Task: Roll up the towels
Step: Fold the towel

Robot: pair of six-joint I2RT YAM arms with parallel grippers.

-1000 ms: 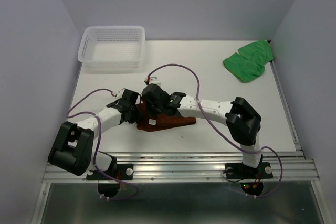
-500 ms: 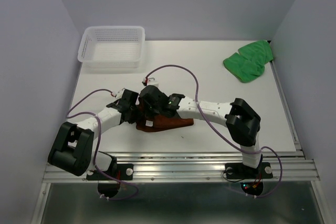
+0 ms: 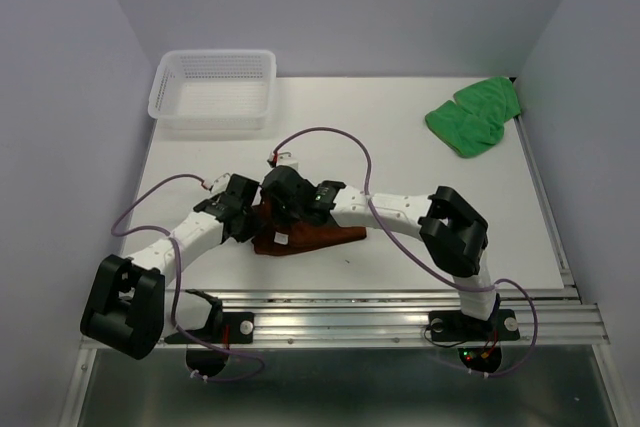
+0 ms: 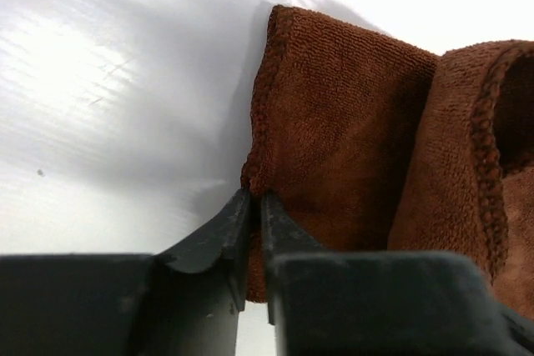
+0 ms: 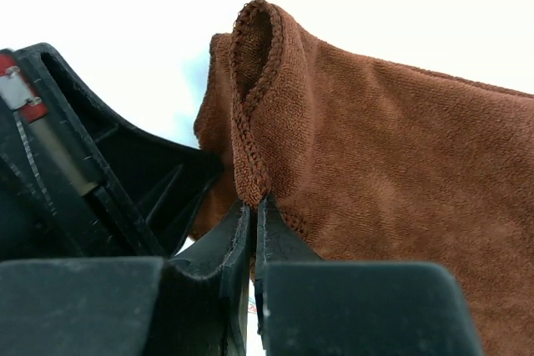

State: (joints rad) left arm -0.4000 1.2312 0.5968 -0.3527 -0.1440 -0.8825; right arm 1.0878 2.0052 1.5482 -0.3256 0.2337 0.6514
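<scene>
Frame centre: left gripper point(image 4: 253, 204) & right gripper point(image 5: 254, 206) each clamped on rust-brown towel point(image 3: 318, 236) edge. Likely best: move both together w/ even tension, roll tight.

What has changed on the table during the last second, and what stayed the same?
The left arm pulled its elbow toward the near edge and leftward; the right arm followed. The rust-brown towel, pinched by both jaws, slid slightly left with them. Nothing was let go: both jaws stay shut on its hem. The green towel and the white basket did not move.
</scene>
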